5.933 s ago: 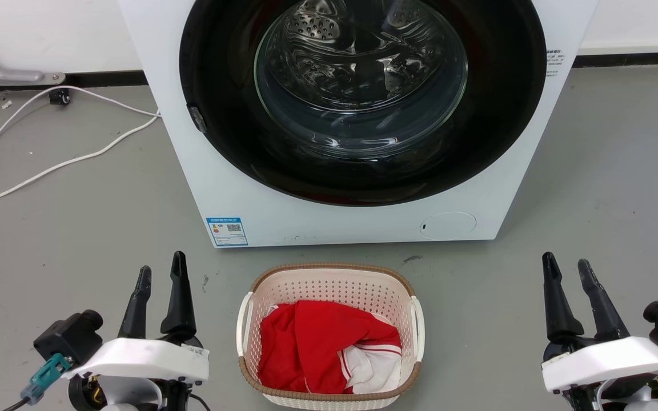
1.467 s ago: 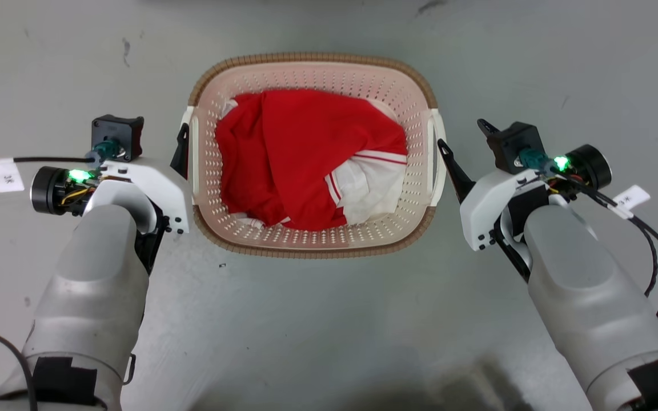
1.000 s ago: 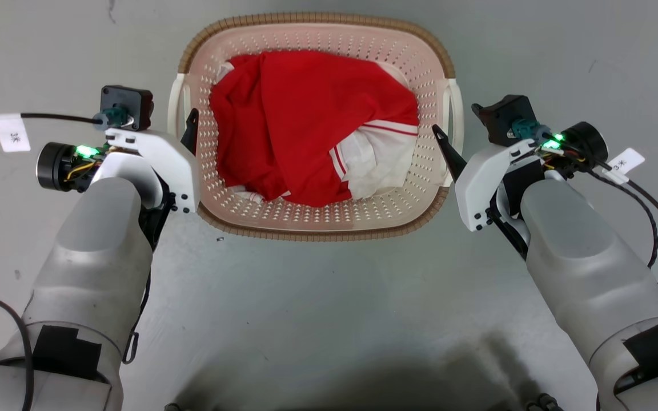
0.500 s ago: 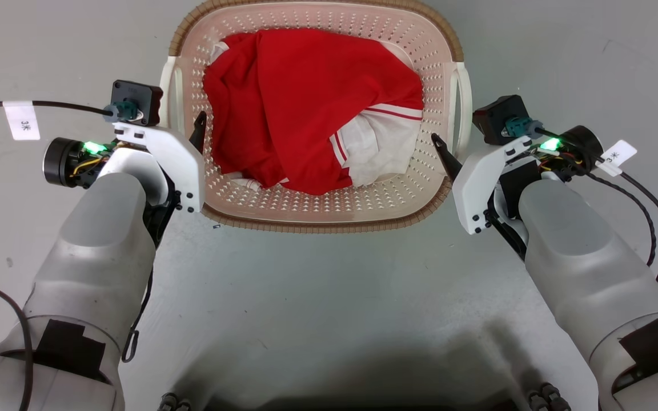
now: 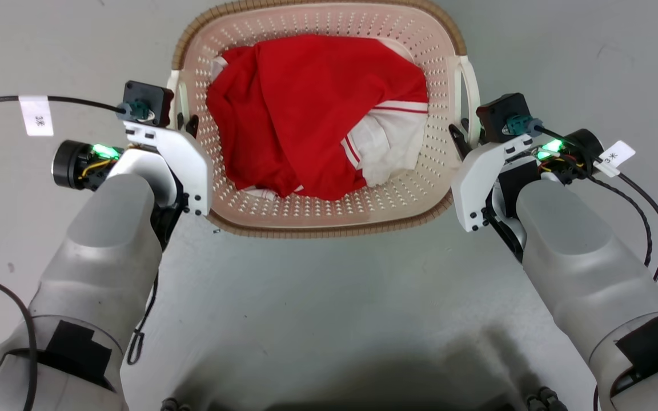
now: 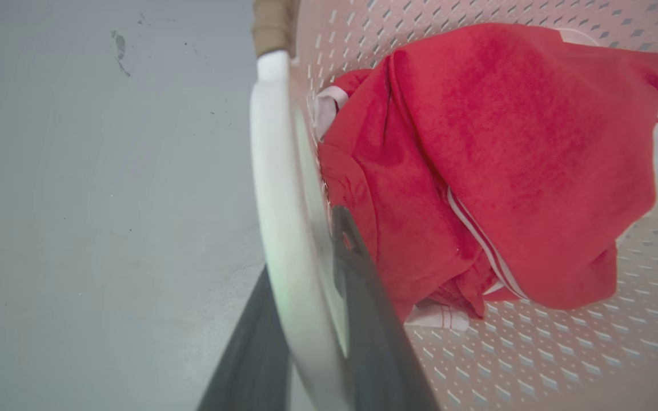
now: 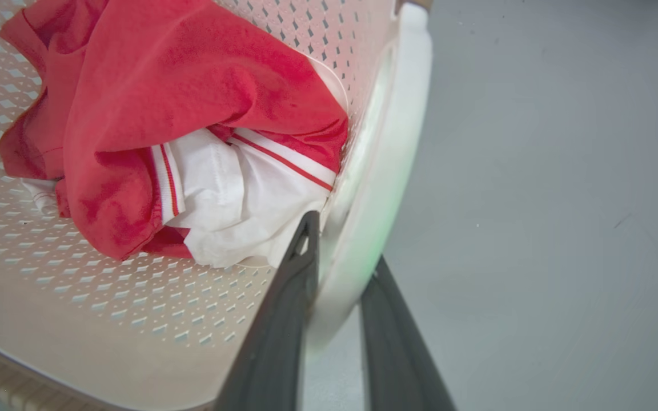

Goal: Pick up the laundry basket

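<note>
Since half a second ago the laundry basket (image 5: 317, 212), holding red and white clothes (image 5: 306, 108), sits slightly lower at the upper middle of the head view. The right gripper (image 5: 459, 130) has shifted from the inner wall outward to the right handle (image 7: 386, 171). The wrist views show what the head view hides: its jaws are clamped on that handle, and the jaws of the left gripper (image 5: 186, 123) on the left handle (image 6: 275, 188).

laundry basket (image 5: 329, 218) far rim: clipped by head view's top edge
basket floor: largely under red garment (image 5: 300, 103)
side handle (image 6: 275, 188): blurred in wrist views

Cream laundry basket (image 5: 329, 214), brown-rimmed, holding red clothes.
</note>
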